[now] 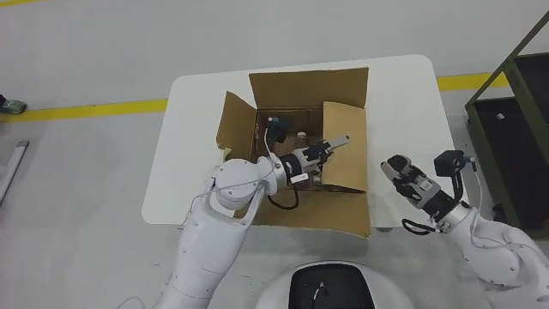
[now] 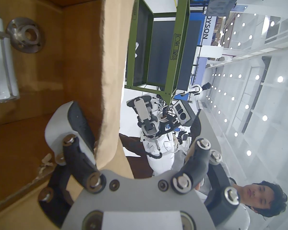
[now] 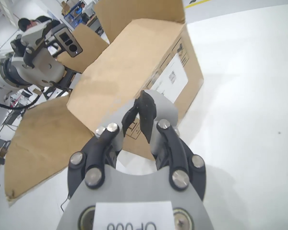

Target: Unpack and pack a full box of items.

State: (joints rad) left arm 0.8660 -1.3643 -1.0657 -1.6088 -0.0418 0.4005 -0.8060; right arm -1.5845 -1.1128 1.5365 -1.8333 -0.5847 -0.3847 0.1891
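Left wrist view: white bottle (image 2: 0, 56) and steel flange (image 2: 25, 34) lie inside the box (image 1: 309, 86), mid-tabletop. Both seem light and rigid, and the bottle looks slick, so grip its body. Left gripper (image 2: 132, 125) is spread astride a flap (image 2: 110, 48); right gripper (image 3: 144, 107) is clenched and empty near the tabletop's right edge.

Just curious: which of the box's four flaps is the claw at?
The flap on the robot's right side: the open left claw straddles its edge, and it alone folds inward.
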